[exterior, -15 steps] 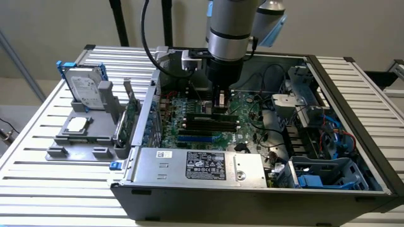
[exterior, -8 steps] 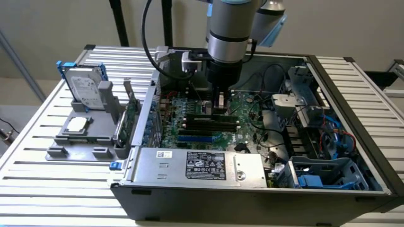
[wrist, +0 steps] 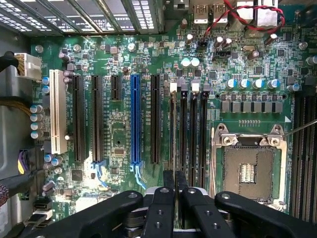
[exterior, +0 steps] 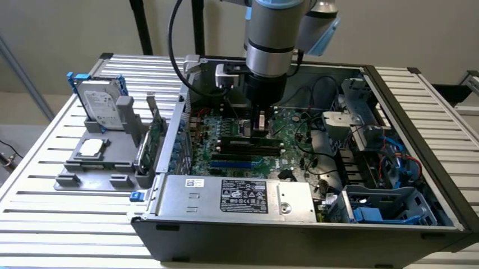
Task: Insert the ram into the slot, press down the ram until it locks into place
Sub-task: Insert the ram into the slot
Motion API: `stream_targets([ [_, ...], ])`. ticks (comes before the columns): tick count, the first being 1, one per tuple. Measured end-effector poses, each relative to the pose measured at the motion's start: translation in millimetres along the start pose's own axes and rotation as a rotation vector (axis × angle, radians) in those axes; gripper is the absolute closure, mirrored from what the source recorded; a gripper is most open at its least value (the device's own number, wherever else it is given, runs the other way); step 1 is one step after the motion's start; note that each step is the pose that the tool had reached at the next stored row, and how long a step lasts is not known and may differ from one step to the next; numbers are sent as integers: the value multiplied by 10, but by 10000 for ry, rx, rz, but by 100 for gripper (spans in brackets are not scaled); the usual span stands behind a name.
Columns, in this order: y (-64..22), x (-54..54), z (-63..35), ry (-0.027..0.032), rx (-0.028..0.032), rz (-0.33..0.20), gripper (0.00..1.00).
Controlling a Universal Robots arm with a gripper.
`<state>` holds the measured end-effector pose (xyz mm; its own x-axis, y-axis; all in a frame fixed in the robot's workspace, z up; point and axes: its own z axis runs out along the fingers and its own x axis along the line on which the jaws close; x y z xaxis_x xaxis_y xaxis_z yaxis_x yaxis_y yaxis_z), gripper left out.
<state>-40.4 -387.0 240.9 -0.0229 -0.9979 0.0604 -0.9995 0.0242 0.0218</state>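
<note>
One gripper (wrist: 175, 178), one computer case (exterior: 299, 242), one hard drive (exterior: 101, 104), one blue slot (wrist: 135, 119), one white slot (wrist: 58, 111).

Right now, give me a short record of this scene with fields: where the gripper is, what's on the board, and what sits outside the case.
case: open computer case on a slatted table
gripper: gripper down inside the case, over the black memory slots
memory slots: four side by side, between the blue expansion slot and the CPU socket
CPU socket: uncovered
outside the case: grey fixture on the exterior view's left, holding a hard drive and an upright expansion card
</note>
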Motion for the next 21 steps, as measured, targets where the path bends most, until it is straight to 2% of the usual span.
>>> stream_targets([
  [21,-20,-4,58,-1,0,2,87],
])
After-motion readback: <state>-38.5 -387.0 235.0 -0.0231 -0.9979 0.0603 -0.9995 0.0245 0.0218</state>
